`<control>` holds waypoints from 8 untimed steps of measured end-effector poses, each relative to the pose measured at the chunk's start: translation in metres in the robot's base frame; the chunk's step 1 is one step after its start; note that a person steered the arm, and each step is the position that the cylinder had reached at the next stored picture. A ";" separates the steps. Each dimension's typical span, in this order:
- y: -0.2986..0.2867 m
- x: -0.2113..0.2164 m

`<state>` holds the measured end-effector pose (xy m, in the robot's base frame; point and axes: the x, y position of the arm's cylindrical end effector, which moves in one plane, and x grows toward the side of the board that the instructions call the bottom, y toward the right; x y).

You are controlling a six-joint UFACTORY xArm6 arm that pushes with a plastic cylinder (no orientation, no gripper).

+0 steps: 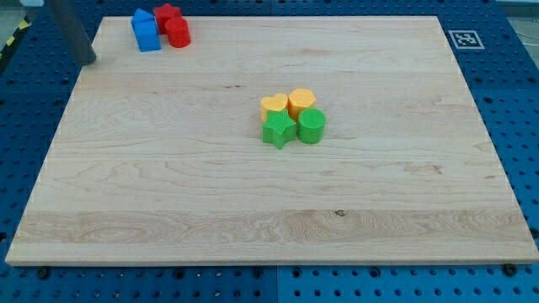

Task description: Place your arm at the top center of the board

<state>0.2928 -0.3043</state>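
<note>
At the view's top left, just off the left edge of the wooden board (168, 202), my tip (88, 61) rests at the end of the dark rod. The rod is blurred and cut off by the frame above. It carries no jaws, so nothing is gripped or released, and the tip touches no block.

Closest to the tip, to its right and a little toward the view's top, is a blue block (146, 31). It may be two pieces pressed together; I cannot tell its shape. Touching the blue block on the side away from the tip are a red star (168, 13) and, just below that, a red cylinder (178, 33).

Further right of the tip along the top edge, past the red pair, is the top centre of the board, bare wood and well apart from the tip.

Further still, right of the tip and toward the view's bottom, four blocks sit bunched together near the middle of the board. They are a yellow heart (273, 104), a yellow hexagon (301, 100), a green star (278, 130) and a green cylinder (311, 125).

Farthest from the tip, beyond the board's top right corner, a black-and-white marker (464, 39) lies on the blue perforated table (505, 93).
</note>
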 end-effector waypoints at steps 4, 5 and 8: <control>0.042 -0.010; 0.097 0.018; 0.280 0.065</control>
<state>0.3573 -0.0247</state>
